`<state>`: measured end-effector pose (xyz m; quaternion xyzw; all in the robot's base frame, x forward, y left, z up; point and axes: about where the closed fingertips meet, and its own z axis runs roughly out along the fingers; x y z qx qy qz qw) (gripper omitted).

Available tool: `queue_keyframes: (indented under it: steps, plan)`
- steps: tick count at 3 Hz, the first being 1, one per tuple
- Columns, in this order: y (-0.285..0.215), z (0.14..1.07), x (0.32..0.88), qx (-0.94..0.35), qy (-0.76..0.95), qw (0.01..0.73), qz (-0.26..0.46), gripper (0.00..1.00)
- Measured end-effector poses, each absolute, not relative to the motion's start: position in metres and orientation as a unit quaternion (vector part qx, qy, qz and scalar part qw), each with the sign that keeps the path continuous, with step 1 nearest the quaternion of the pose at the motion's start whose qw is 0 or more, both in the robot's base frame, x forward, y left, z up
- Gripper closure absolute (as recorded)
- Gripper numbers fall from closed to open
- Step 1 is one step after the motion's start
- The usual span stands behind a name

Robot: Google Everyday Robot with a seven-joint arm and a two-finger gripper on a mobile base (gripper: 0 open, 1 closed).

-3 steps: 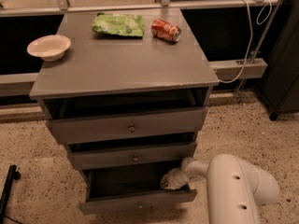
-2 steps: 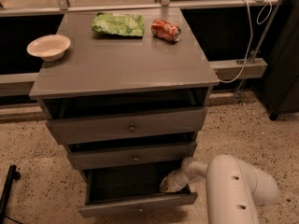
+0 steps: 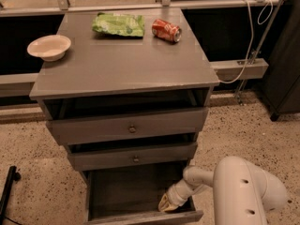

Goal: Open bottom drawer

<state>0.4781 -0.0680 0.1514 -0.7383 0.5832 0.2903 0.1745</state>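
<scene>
The bottom drawer (image 3: 140, 217) of the grey cabinet is pulled well out, its dark inside showing and its front panel at the lower edge of the view. My gripper (image 3: 167, 203) reaches down into the drawer's right front corner, just behind the front panel. My white arm (image 3: 243, 193) comes in from the lower right. The middle drawer (image 3: 133, 157) and the top drawer (image 3: 129, 125) above it stand slightly out, each with a small round knob.
On the grey cabinet top (image 3: 124, 60) lie a white bowl (image 3: 49, 47) at the left, a green chip bag (image 3: 119, 25) and a red soda can (image 3: 166, 30) on its side at the back. A black pole (image 3: 6, 191) stands at the lower left on the speckled floor.
The bottom drawer has slid a little further out, and my gripper has moved slightly forward with it.
</scene>
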Motion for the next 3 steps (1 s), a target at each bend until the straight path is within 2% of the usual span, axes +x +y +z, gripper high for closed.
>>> queue_keyframes:
  steps: [2,3]
  plan:
    - [-0.07,0.176,0.424,-0.716,0.583,0.164,0.348,1.0]
    - [-0.092,0.217,0.435,-0.714,0.581,0.236,0.311,1.0]
